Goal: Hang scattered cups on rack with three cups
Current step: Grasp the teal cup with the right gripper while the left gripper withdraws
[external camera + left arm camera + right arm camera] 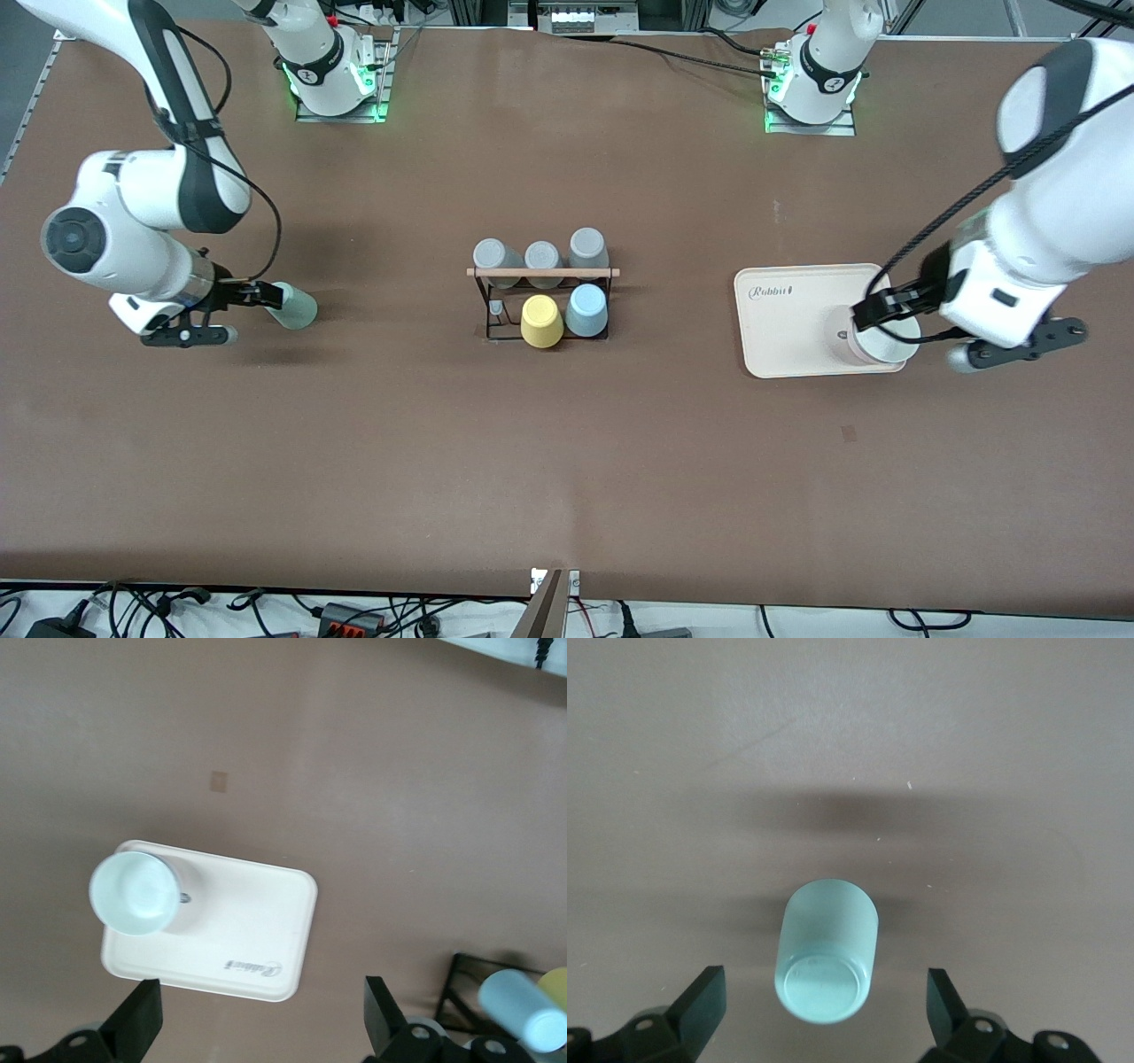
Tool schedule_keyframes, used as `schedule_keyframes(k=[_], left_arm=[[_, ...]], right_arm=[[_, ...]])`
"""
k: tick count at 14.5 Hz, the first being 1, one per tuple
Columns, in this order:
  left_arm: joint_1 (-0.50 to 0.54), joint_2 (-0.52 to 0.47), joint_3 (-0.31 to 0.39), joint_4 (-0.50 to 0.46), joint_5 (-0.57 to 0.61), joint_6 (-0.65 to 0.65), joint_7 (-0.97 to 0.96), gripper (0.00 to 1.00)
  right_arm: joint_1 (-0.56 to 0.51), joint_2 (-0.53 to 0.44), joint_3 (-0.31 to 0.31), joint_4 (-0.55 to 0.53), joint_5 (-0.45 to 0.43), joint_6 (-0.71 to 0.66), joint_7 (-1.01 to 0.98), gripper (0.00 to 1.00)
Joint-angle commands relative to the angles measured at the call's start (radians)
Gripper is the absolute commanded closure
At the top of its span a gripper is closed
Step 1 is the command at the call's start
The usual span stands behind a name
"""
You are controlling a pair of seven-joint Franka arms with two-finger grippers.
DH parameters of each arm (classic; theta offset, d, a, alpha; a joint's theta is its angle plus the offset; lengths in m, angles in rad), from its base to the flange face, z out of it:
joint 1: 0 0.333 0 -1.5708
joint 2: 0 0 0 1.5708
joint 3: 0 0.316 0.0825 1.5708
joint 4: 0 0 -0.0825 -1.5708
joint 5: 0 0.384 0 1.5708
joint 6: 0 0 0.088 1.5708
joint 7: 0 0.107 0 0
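A pale mint-green cup [295, 307] [826, 962] stands upside down on the table toward the right arm's end. My right gripper [262, 295] [824, 1005] is open at its base end, one finger on each side, not touching. The black wire rack [542, 273] [457, 990] stands mid-table. A light blue cup [586, 310] [523, 1010] hangs on one of its pegs. My left gripper [873, 312] [263, 1019] hangs open and empty over the cream tray [780, 328] [257, 921]. A pale cup [877, 341] [135, 893] stands on that tray, outside the fingers.
On the rack, a yellow tumbler [541, 321] hangs beside the light blue cup. Three grey tumblers [542, 259] sit in the row farther from the front camera. Bare brown table surrounds the rack and tray.
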Motion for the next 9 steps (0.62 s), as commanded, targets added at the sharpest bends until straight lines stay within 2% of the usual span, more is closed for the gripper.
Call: schedule_keyframes(k=[1,3,5,9], left_arm=[[0.088,-0.082,-0.016,-0.069,0.001,-0.015,0.126,0.00],[0.120,-0.123,-0.013,-0.084,-0.001,-0.055,0.190,0.00],[0.125,-0.191,0.000,-0.141,-0.001,-0.072,0.267,0.00],[0.081,-0.309,0.062,-0.236,0.001,-0.062,0.349,0.00]], right_arm=[[0.009,0.002,0.003,-0.076,-0.019,0.097,0.042,0.00],[0.015,0.026,0.002,-0.078,-0.017,0.107,0.042,0.00],[0.013,0.043,0.002,-0.079,-0.017,0.110,0.044,0.00],[0.015,0.054,0.002,-0.079,-0.017,0.107,0.057,0.00]])
